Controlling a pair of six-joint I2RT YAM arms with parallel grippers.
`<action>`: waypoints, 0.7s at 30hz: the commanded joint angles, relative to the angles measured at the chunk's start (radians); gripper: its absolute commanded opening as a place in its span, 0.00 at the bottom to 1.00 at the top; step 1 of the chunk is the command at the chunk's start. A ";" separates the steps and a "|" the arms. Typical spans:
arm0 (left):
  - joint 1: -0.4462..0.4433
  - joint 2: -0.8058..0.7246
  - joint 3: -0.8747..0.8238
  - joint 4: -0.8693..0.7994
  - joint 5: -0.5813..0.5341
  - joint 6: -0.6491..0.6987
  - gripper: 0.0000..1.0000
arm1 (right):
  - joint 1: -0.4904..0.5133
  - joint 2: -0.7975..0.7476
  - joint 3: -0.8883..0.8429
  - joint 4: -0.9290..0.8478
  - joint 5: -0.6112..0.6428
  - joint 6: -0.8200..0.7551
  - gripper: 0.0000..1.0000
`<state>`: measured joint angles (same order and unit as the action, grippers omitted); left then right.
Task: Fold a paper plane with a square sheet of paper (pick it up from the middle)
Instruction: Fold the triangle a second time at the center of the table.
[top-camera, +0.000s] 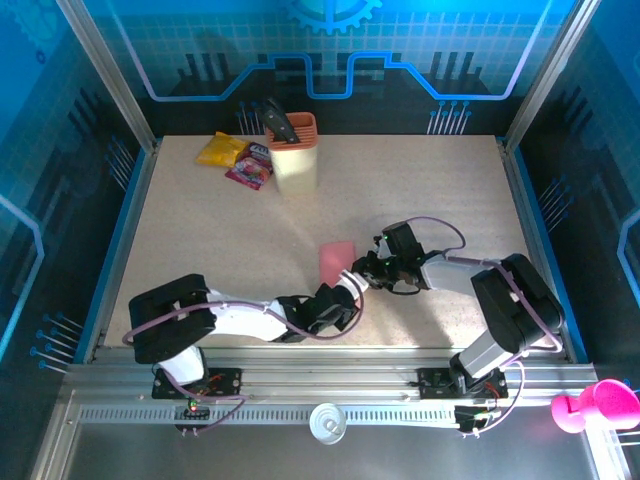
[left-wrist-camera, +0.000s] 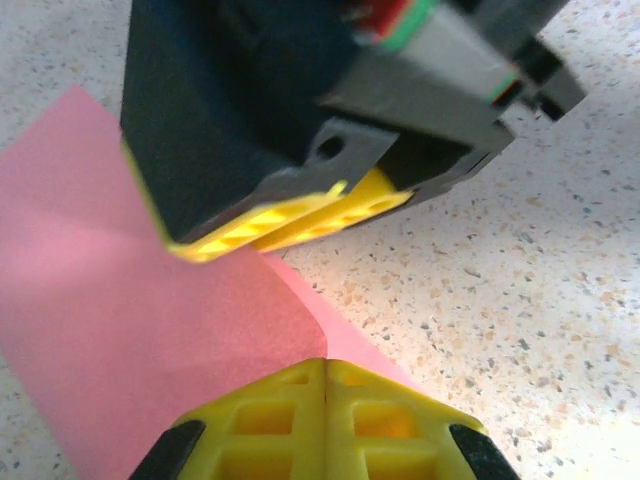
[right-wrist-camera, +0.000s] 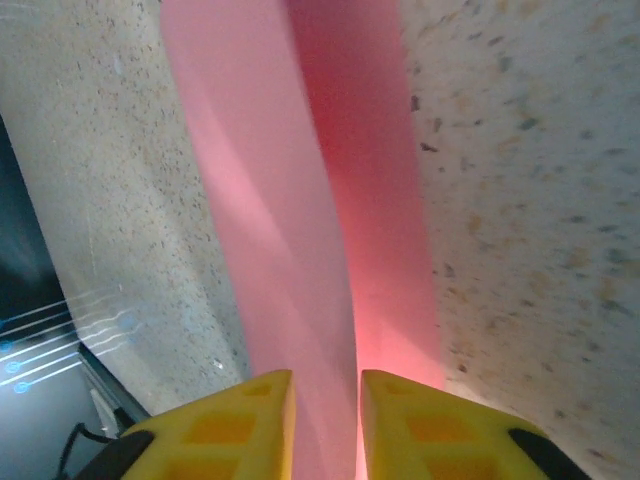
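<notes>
Now the pink paper (top-camera: 336, 258) lies on the table (top-camera: 200, 240), about halfway between the left and right edges and a bit closer to the near edge than to the far one. Both arms reach in from the near edge and meet at the near end of the paper. The left gripper (top-camera: 349, 288) comes in from the left. In its own camera its yellow fingers (left-wrist-camera: 280, 392) are pressed tight together. A bent flap of the paper (left-wrist-camera: 120, 330) runs right up to the line where they meet, so it is pinching the paper. The right gripper (top-camera: 363, 272) comes in from the right and sits just beside the left one. Seen from the left camera, the right gripper (left-wrist-camera: 300, 212) is low, with its yellow tips at the paper's edge. In its own camera its fingers (right-wrist-camera: 240, 425) stand a little bit apart, and a raised fold of the paper (right-wrist-camera: 260, 200) runs up between them. I cannot tell if they touch it. Well apart from all this, along the far edge, sit a yellow packet (top-camera: 222, 150), a purple packet (top-camera: 250, 170) and a pale tub (top-camera: 295, 160) with something black in it.
</notes>
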<state>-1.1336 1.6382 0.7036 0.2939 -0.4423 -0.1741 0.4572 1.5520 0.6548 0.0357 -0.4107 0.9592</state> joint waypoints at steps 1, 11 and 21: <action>0.029 -0.049 -0.030 0.010 0.165 -0.067 0.00 | -0.045 -0.094 0.026 -0.132 0.038 -0.098 0.28; 0.054 -0.039 -0.048 0.025 0.251 -0.107 0.00 | -0.036 0.014 0.208 -0.220 -0.095 -0.276 0.01; 0.097 -0.063 -0.071 0.047 0.273 -0.125 0.00 | 0.047 0.240 0.322 -0.177 -0.090 -0.268 0.00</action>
<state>-1.0519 1.6051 0.6510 0.3214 -0.2001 -0.2802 0.4854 1.7477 0.9459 -0.1390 -0.4801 0.7052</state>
